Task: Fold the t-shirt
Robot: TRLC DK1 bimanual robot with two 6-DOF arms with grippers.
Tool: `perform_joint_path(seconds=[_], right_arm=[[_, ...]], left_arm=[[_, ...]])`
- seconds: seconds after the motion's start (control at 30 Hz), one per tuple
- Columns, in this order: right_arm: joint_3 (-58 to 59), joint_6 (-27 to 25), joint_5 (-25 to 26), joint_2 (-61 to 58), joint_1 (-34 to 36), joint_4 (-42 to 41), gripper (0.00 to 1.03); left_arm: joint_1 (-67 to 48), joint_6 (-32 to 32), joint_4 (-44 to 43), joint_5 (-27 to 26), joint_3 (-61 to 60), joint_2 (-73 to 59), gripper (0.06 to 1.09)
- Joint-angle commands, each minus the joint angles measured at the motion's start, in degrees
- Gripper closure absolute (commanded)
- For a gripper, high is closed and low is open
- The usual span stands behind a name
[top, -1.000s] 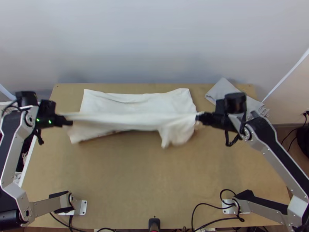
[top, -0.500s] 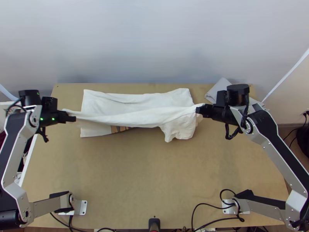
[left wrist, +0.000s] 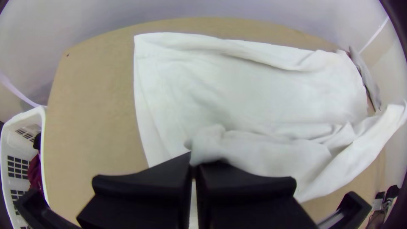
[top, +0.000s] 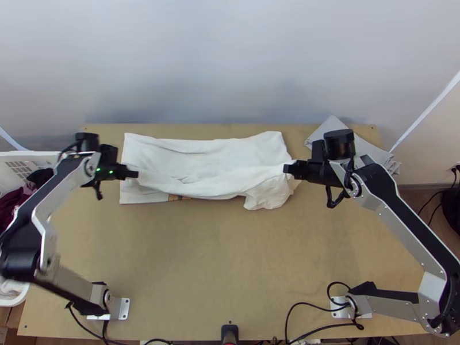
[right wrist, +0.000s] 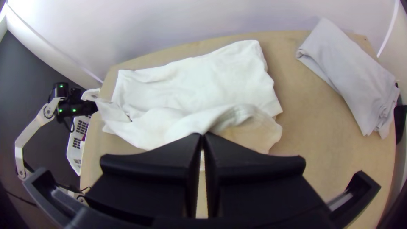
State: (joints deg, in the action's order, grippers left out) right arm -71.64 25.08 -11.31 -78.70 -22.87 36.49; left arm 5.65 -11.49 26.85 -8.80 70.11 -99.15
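White shirt (top: 201, 149): lying on the far half of the table (top: 224, 259), kinda rumpled along its near side
Left gripper (top: 134, 173): pinching one end of that near side
Right gripper (top: 287, 169): got the other end pinched

Top view, clock taken from table centre: folded grey cloth (top: 331, 130) on the wooden table (top: 201, 276) at 2 o'clock. White basket (top: 37, 155) beside the table, between 9 and 10 o'clock, containing dark red fabric (top: 10, 208).

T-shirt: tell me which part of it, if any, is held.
The left gripper and right gripper pinch the white t-shirt toward opposite ends of its near side.
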Motion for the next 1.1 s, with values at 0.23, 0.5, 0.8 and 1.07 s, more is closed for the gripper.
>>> perform_joint_path(seconds=[0.23,0.5,0.8,1.07], right_arm=[[3.78,0.93,1.47,-3.31,-1.47,-2.21,1.0],[4.66,1.55,2.61,-4.54,-3.76,-3.71,1.0],[5.1,1.9,3.05,-4.8,-5.16,-3.88,1.0],[5.81,2.17,3.31,-4.45,-5.52,-3.88,1.0]], left_arm=[[0.77,4.19,-3.56,-0.17,13.04,-13.08,1.04],[0.15,7.35,-6.28,-0.17,15.85,-13.96,0.85],[1.29,9.99,-3.12,-0.43,14.88,-12.29,0.09],[5.34,11.05,6.55,-11.86,16.2,-12.64,0.2]])
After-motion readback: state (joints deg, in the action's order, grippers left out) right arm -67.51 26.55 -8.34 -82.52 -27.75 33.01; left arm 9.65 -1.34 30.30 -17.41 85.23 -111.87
